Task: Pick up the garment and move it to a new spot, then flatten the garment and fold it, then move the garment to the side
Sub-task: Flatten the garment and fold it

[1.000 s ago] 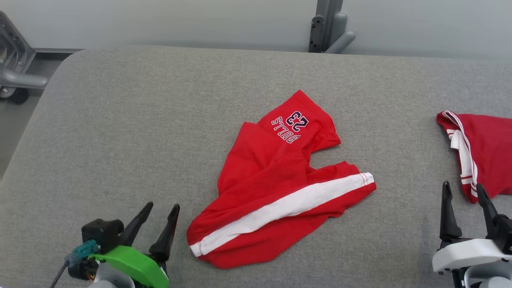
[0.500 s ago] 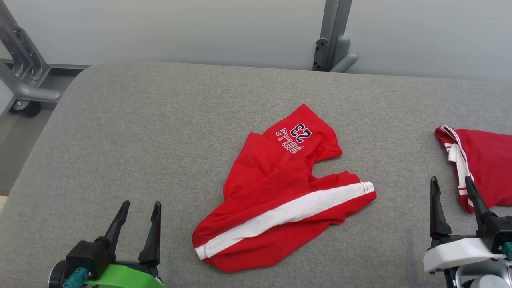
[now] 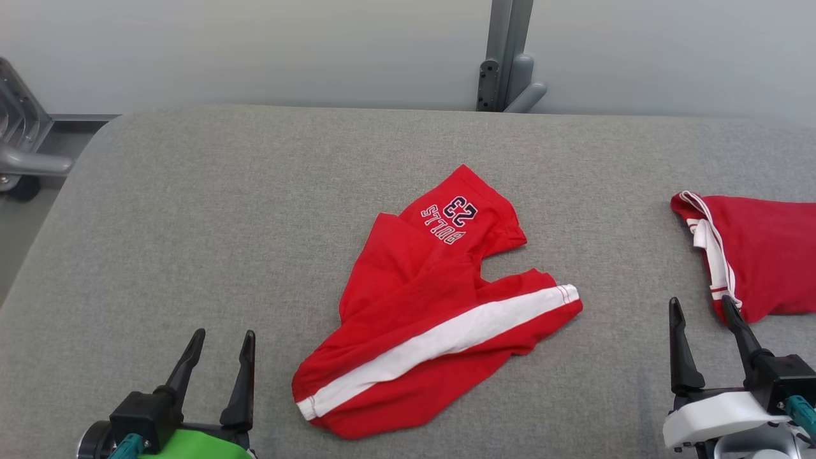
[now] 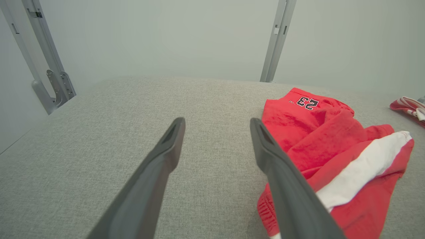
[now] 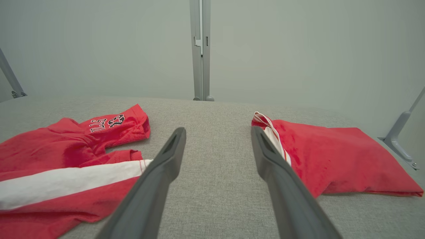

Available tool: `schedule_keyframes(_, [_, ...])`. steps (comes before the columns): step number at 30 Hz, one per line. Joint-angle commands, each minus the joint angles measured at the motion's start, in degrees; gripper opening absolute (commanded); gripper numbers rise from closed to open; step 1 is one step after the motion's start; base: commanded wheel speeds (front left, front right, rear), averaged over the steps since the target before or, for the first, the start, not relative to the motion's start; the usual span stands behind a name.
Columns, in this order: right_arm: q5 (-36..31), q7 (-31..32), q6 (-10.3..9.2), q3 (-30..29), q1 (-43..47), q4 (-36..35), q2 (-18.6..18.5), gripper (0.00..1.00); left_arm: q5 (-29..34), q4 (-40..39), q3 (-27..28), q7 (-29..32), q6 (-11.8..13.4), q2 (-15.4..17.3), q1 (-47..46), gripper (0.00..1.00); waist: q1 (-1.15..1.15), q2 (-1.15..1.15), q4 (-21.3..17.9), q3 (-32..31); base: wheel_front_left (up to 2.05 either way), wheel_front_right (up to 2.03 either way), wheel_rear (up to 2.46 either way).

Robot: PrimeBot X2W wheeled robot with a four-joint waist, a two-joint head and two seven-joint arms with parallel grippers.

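A crumpled red garment [image 3: 421,299] with a white side stripe and a "23" print lies loosely bunched in the middle of the grey padded table [image 3: 255,210]. It also shows as the garment [image 4: 328,146] at the right of the left wrist view and the garment [image 5: 69,159] at the left of the right wrist view. My left gripper [image 3: 220,344] stands open near the front edge, left of the garment and apart from it. At the front right my right gripper [image 3: 701,312] is open too, holding nothing.
A second red garment [image 3: 758,255] with white trim lies folded at the table's right edge, just beyond my right gripper; it is the folded garment [image 5: 332,156] in the right wrist view. Grey metal posts [image 3: 507,57] stand behind the table, and a frame [image 3: 22,140] at the far left.
The head camera has shifted, so the whole picture moved. My left gripper has drawn back and straightened, fingers now pointing up the view. The garment lies as before.
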Motion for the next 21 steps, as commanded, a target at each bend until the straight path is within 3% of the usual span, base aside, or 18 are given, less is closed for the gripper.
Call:
schedule_keyframes(1, [0.1,-0.2,-0.09,-0.1,-0.2,0.1,-0.2,1.00,0.6,0.2,0.5,-0.1,-0.4,-0.3,0.7,1.00,0.00,0.00,-0.1,0.0,0.00,0.00,0.00])
schedule_keyframes(10, [0.9,-0.2,-0.09,-0.4,-0.9,0.5,-0.2,1.00,1.9,0.8,1.2,-0.1,-1.0,-1.0,0.2,1.00,0.00,0.00,0.1,0.4,0.00,0.00,0.00])
schedule_keyframes(14, [1.6,-0.2,-0.09,2.3,-2.1,2.7,-0.1,1.00,-0.1,2.7,0.1,0.4,-1.1,-0.5,1.2,1.00,0.00,0.00,0.4,0.6,0.00,0.00,0.00])
schedule_keyframes(17, [2.5,3.6,-0.09,5.7,-5.0,5.4,-0.2,1.00,-2.9,2.2,-1.6,5.7,-1.0,-0.2,1.6,1.00,0.00,0.00,0.8,0.9,0.00,0.00,0.00])
schedule_keyframes(21, [1.7,15.1,-0.09,8.9,-8.1,4.8,-0.1,1.00,-10.7,-2.2,-3.4,17.3,-1.1,-0.6,3.2,1.00,0.00,0.00,1.6,2.3,0.00,0.00,0.00])
